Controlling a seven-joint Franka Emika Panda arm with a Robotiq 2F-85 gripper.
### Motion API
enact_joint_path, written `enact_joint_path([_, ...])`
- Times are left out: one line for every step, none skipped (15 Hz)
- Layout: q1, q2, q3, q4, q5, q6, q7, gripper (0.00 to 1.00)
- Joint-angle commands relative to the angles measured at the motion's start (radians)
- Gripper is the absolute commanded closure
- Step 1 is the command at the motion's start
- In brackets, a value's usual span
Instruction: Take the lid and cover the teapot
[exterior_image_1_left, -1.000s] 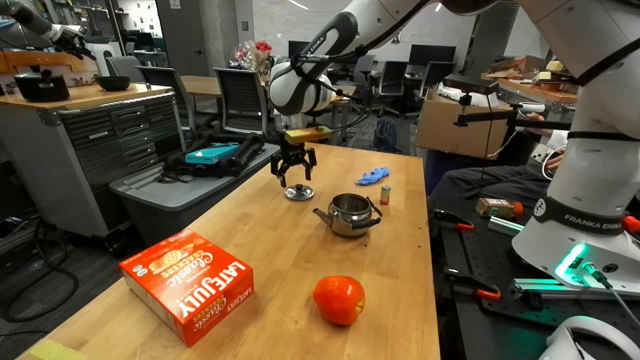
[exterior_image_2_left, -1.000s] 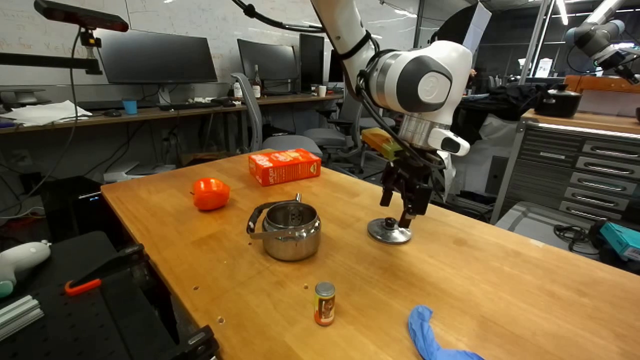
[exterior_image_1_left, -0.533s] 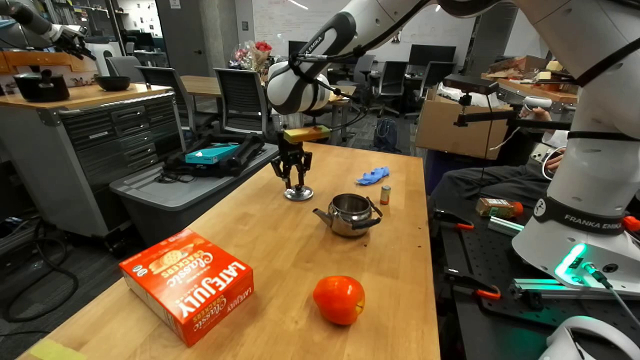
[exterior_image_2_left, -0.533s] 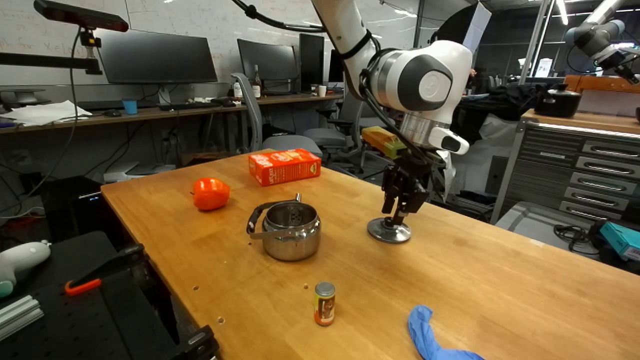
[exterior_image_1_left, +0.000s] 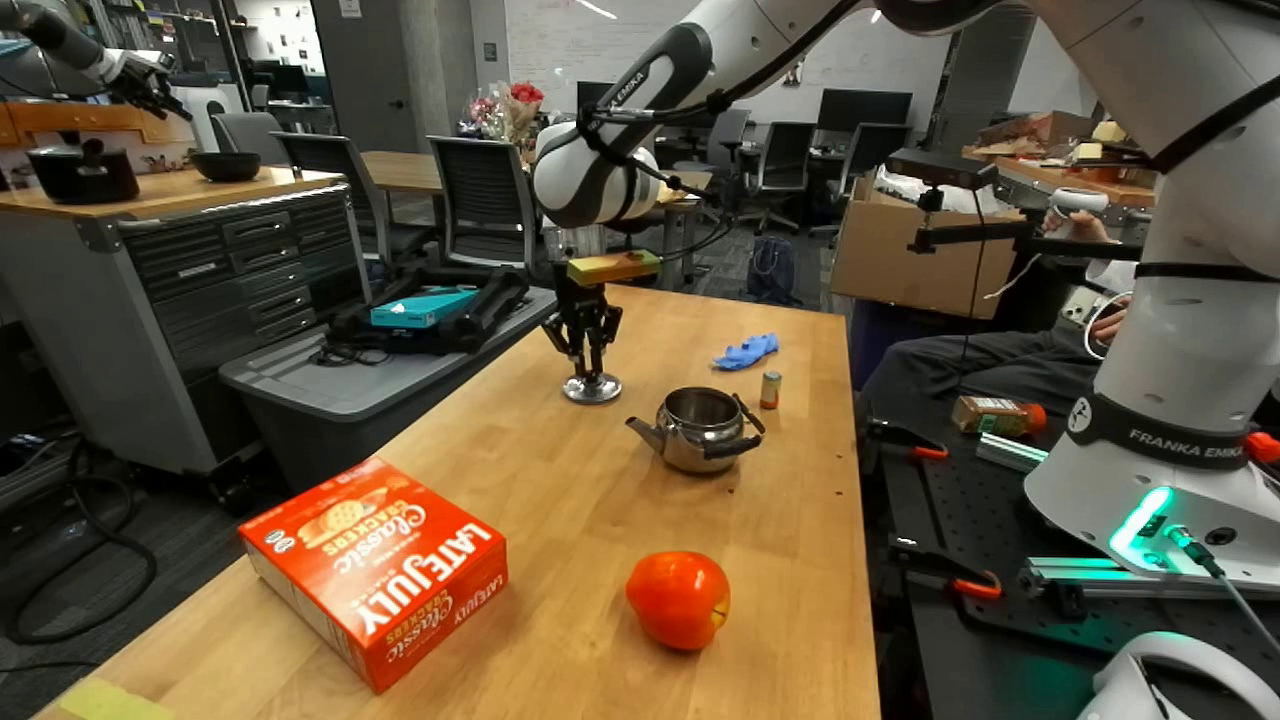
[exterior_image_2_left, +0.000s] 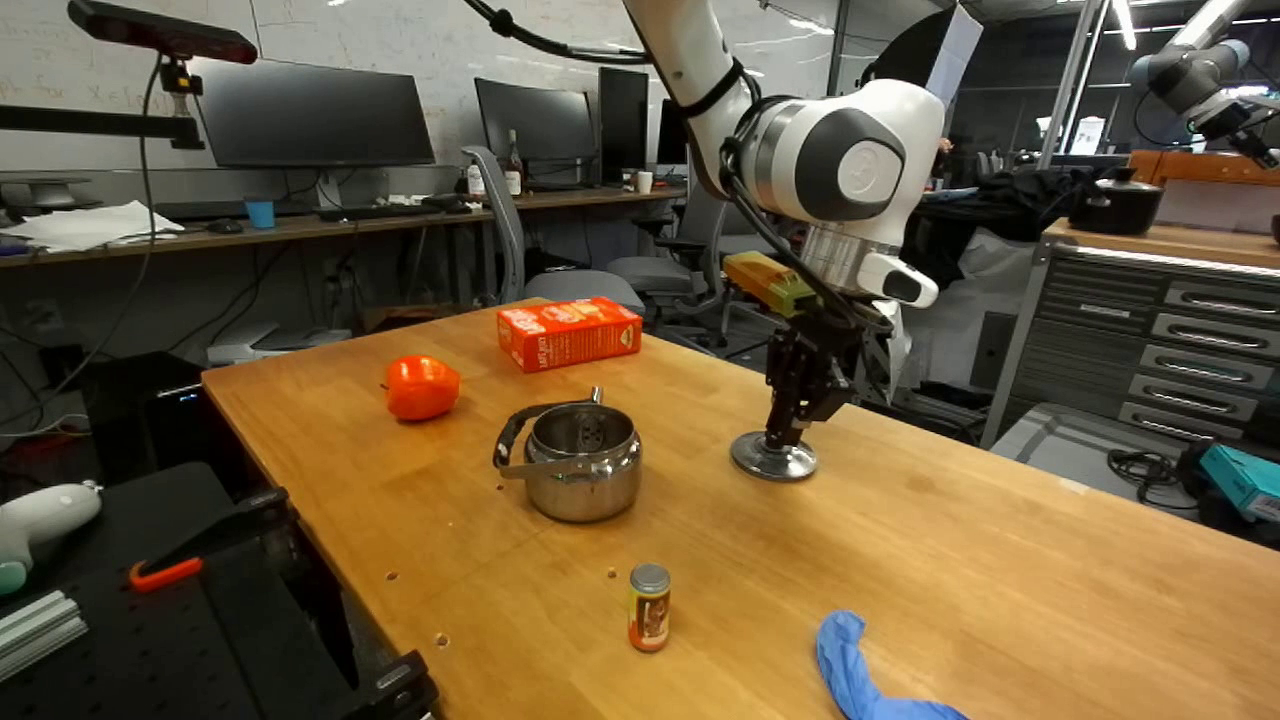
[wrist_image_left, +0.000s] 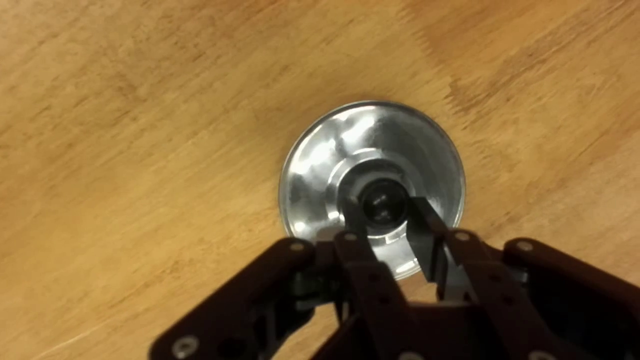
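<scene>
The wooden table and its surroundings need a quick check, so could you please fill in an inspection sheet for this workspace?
Surface: wooden table, small dark holes.
Lid: level; touching the table or just above it, cannot tell.
Teapot: upright, uncovered, apart from the lid.
Clutter: cracker box, red-orange round object, small labelled container, blue glove.
Gripper: shut on the lid's knob, fingers either side.
Cables: black cables along the arm; coiled cable on the grey bin.
Surroundings: office chairs; seated person, partly hidden.
</scene>
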Motion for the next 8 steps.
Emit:
enact_joint_path([-0.005, -0.015, 0.008, 0.000, 0.009, -0.012, -0.021, 0.91])
enact_joint_path([-0.003, -0.030, 0.008, -0.012, 0.007, -0.015, -0.024, 0.91])
enact_joint_path([-0.003, -0.042, 0.009, -0.020, 0.008, -0.017, -0.026, 0.91])
enact_joint_path([-0.003, -0.061, 0.010, -0.032, 0.009, -0.016, -0.028, 0.92])
enact_joint_path([0.000, -0.084, 0.008, -0.046, 0.007, -0.016, -0.028, 0.92])
enact_joint_path([0.004, -0.102, 0.006, -0.055, 0.003, -0.016, -0.026, 0.92])
enact_joint_path([0.008, -0.126, 0.003, -0.068, -0.001, -0.014, -0.023, 0.93])
enact_joint_path([0.012, -0.147, 0.001, -0.079, -0.005, -0.017, -0.022, 0.93])
